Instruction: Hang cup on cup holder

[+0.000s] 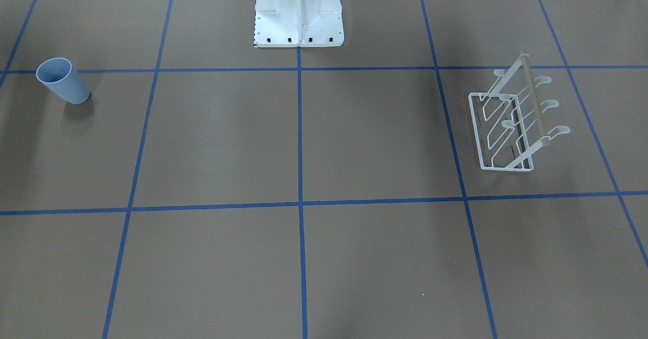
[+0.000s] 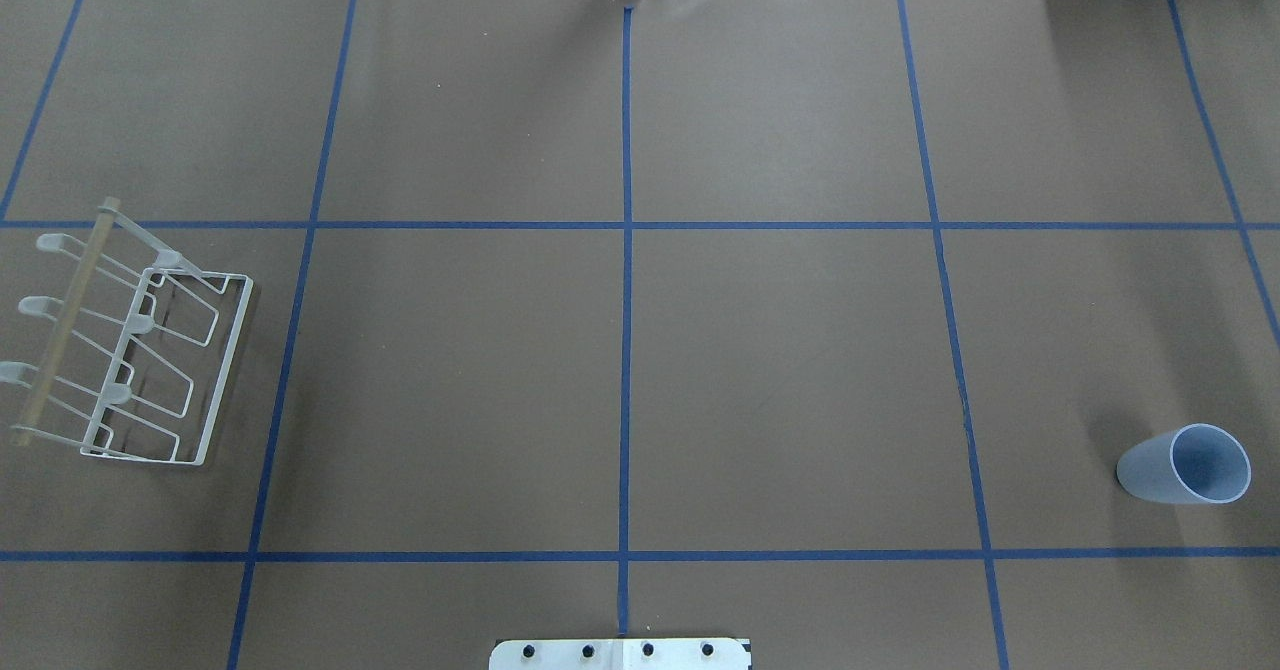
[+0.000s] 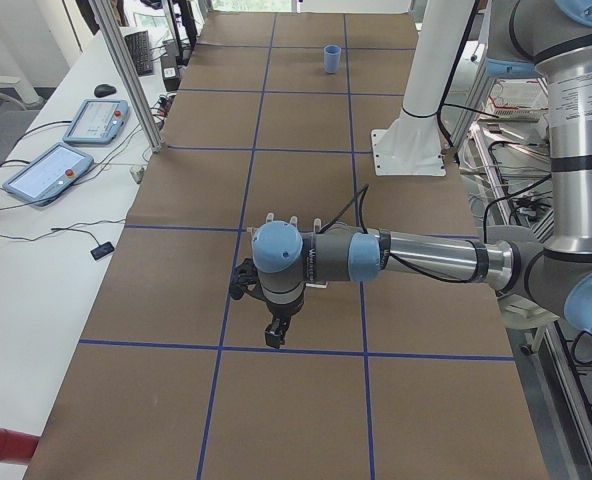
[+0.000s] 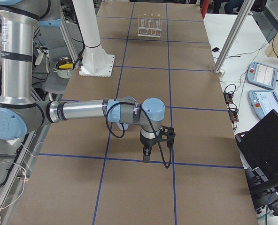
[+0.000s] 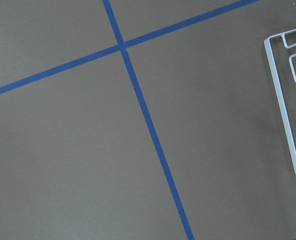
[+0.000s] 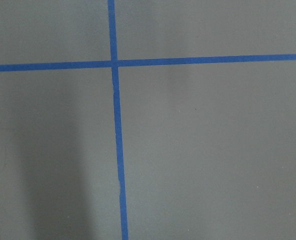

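One plain cup — holder well apart

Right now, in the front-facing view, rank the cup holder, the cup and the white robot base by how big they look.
Largest: cup holder.
Next: white robot base, but the picture's top edge cuts it off, so whole it might outrank the holder.
Smallest: cup, clearly.
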You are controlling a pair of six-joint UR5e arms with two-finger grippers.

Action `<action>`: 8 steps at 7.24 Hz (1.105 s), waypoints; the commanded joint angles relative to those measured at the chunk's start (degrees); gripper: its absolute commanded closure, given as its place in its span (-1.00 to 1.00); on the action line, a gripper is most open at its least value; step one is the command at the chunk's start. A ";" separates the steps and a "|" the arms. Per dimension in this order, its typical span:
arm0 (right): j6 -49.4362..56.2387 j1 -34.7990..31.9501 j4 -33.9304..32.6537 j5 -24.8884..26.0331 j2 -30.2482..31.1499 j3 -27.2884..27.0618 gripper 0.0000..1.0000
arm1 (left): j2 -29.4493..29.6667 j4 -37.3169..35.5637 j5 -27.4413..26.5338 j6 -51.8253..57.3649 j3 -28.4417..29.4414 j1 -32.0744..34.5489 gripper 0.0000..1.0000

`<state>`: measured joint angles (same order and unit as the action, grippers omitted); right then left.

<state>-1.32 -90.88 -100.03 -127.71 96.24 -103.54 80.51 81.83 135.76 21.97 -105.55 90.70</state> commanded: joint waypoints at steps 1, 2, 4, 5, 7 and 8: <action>0.00 0.00 0.01 0.36 -0.17 -0.26 -1.00 | -0.09 0.09 0.03 0.00 -0.97 0.00 -0.98; 0.26 0.96 0.01 0.18 -0.18 -1.05 -1.00 | -0.09 0.09 0.03 0.00 -2.28 0.00 -0.98; 0.09 4.20 1.48 -4.08 -0.18 -2.63 -1.00 | 0.26 0.09 -0.32 -0.70 -3.09 0.00 -0.98; -0.09 4.13 2.72 -8.82 0.00 -2.55 -1.00 | 1.22 0.70 -0.23 -0.70 -3.09 -0.09 -0.98; 0.17 4.22 8.14 -10.79 -1.93 -2.64 -1.00 | 2.90 1.67 -0.14 -0.88 -2.48 -0.09 -0.98; 0.78 4.57 13.14 -12.28 -1.32 -2.72 -1.00 | 3.07 1.50 0.20 -1.14 -1.43 -0.09 -0.98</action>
<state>-1.13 -86.62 -92.32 -138.01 94.76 -106.15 83.12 83.33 135.65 21.07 -107.96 90.62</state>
